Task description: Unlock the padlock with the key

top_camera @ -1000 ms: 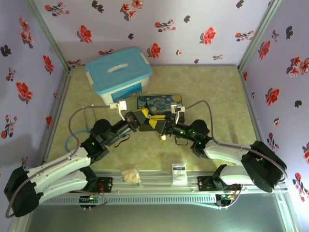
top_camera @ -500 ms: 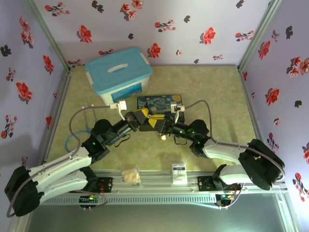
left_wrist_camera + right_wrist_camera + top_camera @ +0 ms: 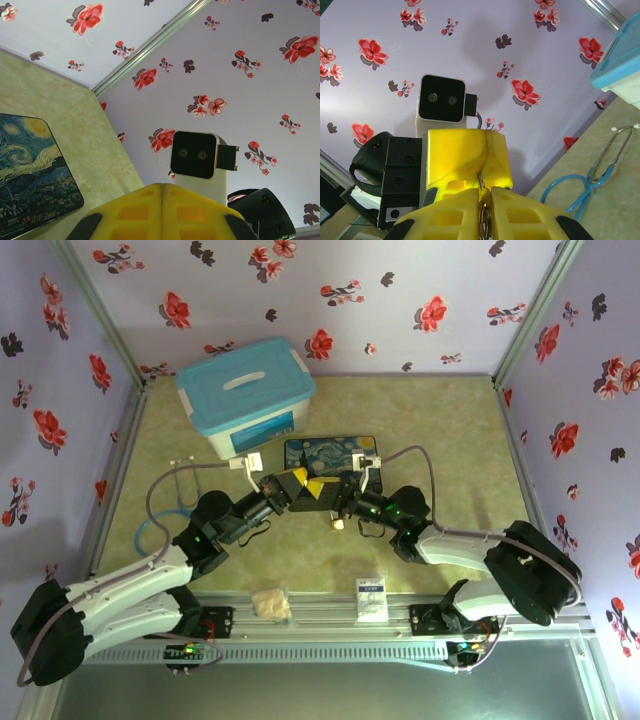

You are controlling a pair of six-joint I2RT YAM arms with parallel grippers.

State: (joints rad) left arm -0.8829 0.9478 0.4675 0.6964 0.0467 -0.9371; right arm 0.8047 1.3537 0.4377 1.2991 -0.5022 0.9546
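We see a green table point(image 3: 450, 440) with a blue-lidded tub point(image 3: 245, 395) at its far left and a Starry Night box point(image 3: 335, 448) just in front of it. A stethoscope point(image 3: 165, 510) lies at the left. Both arms reach in and meet tip to tip over the box's near edge. The left gripper point(image 3: 292, 490) has its fingers pressed together; we cannot tell what lies between them. The right gripper point(image 3: 320, 490) pinches a thin silvery key point(image 3: 484, 216). The brass padlock point(image 3: 338, 525) sits just beside the right arm, apart from the key.
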